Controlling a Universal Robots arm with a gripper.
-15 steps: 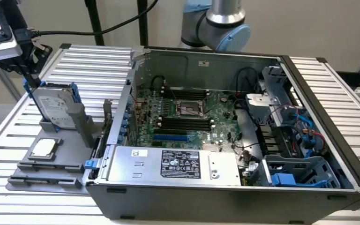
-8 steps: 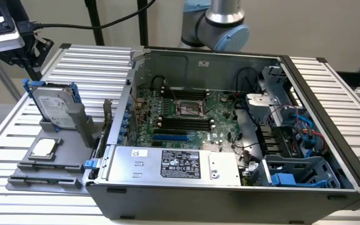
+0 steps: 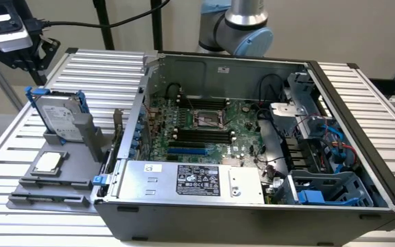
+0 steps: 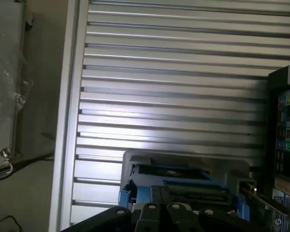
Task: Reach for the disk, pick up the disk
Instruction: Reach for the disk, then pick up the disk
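The disk (image 3: pixel 60 117) stands on edge in a grey holder (image 3: pixel 81 141) on the exterior view's left, beside the open computer case. It is silver-grey with blue rails and a white label. My gripper (image 3: pixel 20 60) hangs above and behind it, clear of the disk and holding nothing. In the wrist view the disk's top edge (image 4: pixel 176 180) with its blue rails lies just past the black gripper parts (image 4: pixel 169 215).
A small square silver chip (image 3: pixel 49 162) lies on the grey fixture plate (image 3: pixel 47 198) in front of the disk. The open computer case (image 3: pixel 252 216) stands close on the exterior view's right of the holder. Everything rests on a slatted aluminium table (image 4: pixel 174 72), and black cables hang near the gripper.
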